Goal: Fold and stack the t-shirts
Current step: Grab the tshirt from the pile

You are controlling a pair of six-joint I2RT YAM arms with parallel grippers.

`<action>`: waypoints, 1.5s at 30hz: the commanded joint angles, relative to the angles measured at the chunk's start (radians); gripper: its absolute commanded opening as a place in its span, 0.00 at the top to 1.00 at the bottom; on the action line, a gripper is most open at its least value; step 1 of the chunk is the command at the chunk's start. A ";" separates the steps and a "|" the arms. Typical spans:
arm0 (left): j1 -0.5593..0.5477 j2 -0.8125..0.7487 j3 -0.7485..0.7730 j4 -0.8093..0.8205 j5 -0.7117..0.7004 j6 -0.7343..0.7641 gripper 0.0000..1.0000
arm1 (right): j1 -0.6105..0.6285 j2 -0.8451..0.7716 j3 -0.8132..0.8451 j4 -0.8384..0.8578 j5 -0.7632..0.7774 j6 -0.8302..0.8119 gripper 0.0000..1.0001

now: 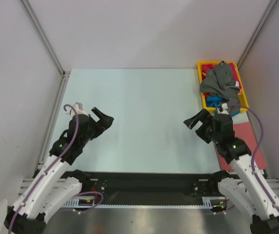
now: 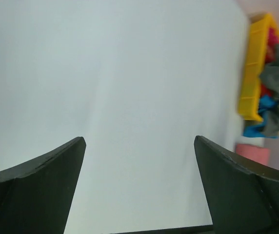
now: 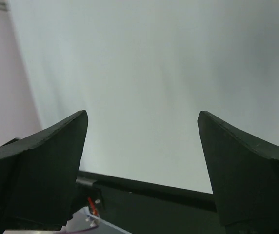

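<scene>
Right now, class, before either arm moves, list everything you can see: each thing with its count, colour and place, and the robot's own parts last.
table: one, pale blue-white, fills the middle of the view
tray: one, yellow, table's far right corner
dark grey t-shirt: one, heaped on top in the tray, spilling over its near edge
red-magenta cloth: at least one, in the tray under the grey shirt
bright blue cloth: one, at the tray's near end
salmon-pink cloth: one, on the table just near of the tray
left end effector: one, black, open, empty, over the table's left side
right end effector: one, black, open, empty, near the tray
</scene>
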 commanded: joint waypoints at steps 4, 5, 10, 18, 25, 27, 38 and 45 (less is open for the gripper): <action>-0.002 0.100 0.168 -0.243 -0.158 0.178 0.00 | -0.084 0.220 0.292 -0.379 0.354 -0.125 0.00; -0.001 0.088 0.179 -0.260 -0.196 0.158 0.00 | -0.142 0.248 0.342 -0.388 0.357 -0.135 0.00; 0.008 0.001 0.197 -0.213 -0.166 0.288 0.00 | -0.359 0.320 0.379 -0.114 0.094 -0.270 0.00; 0.016 -0.009 0.224 -0.157 0.072 0.553 0.00 | -0.407 0.783 0.770 -0.034 0.101 -0.335 0.21; 0.022 0.086 0.263 -0.154 0.117 0.681 0.02 | -0.433 1.172 1.071 -0.065 0.179 -0.360 0.33; 0.022 0.099 0.268 -0.131 0.101 0.708 0.01 | -0.434 1.222 1.129 -0.070 0.202 -0.379 0.33; 0.022 0.166 0.302 -0.079 0.091 0.784 0.00 | -0.445 1.472 1.412 -0.099 0.317 -0.496 0.39; 0.022 0.189 0.316 -0.078 0.101 0.793 0.00 | -0.448 1.641 1.645 -0.158 0.262 -0.496 0.53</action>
